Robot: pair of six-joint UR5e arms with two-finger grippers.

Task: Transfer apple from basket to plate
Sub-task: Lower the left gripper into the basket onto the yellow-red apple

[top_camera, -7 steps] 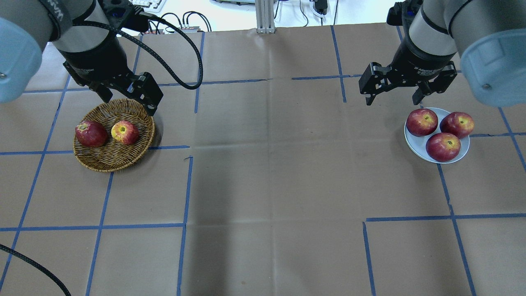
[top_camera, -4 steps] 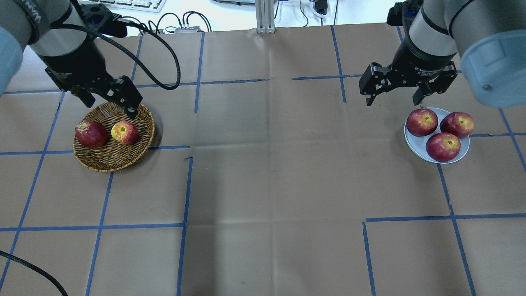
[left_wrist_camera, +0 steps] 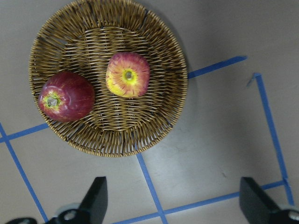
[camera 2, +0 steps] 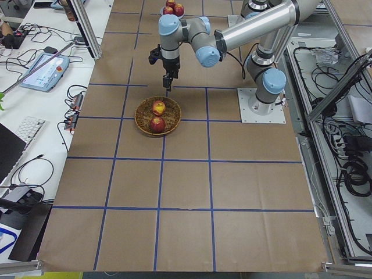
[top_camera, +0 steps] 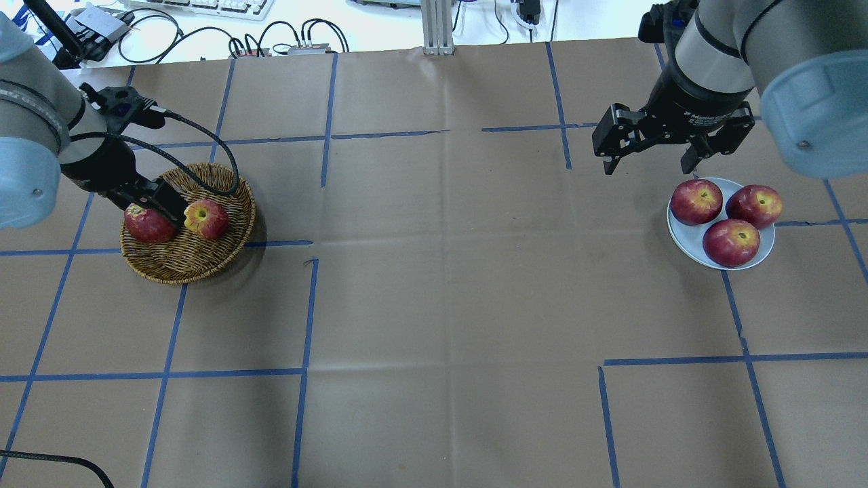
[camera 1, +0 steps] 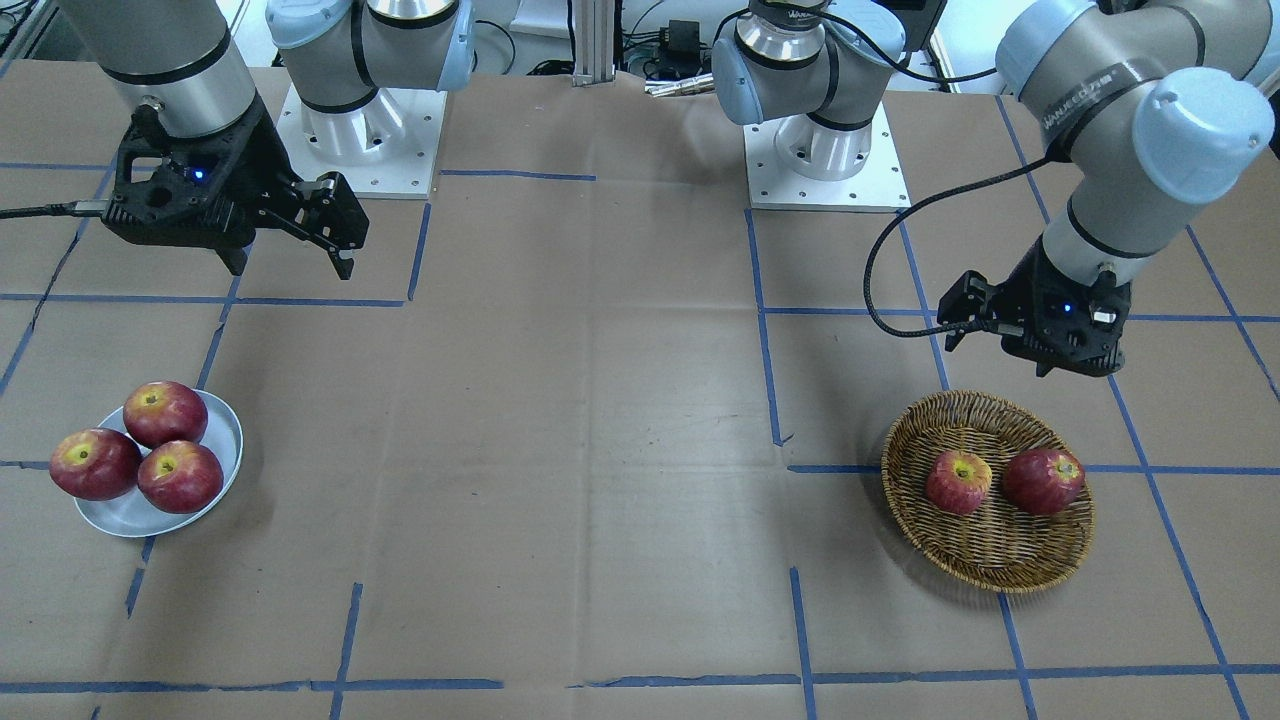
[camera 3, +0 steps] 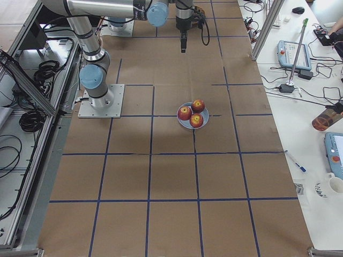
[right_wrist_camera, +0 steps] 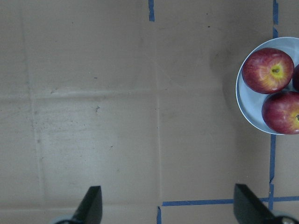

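The pale pinkish-red apple (left_wrist_camera: 127, 74) with a yellow stem hollow lies in the round tan wicker basket (left_wrist_camera: 161, 119), ahead of the left gripper (left_wrist_camera: 173, 184), whose fingers are spread wide, not between them; the right gripper (right_wrist_camera: 167, 191) is equally wide.

Right wrist camera: the plate (right_wrist_camera: 243, 100) ran off the right edge, with a third apple (right_wrist_camera: 296, 77) just a sliver there. Overhead, the left gripper (top_camera: 154, 203) covered part of the basket's (top_camera: 203, 261) far rim and part of the dark red apple (top_camera: 144, 229). From the desk's left end, the far apples (camera 2: 172, 7) were clipped by the top edge.
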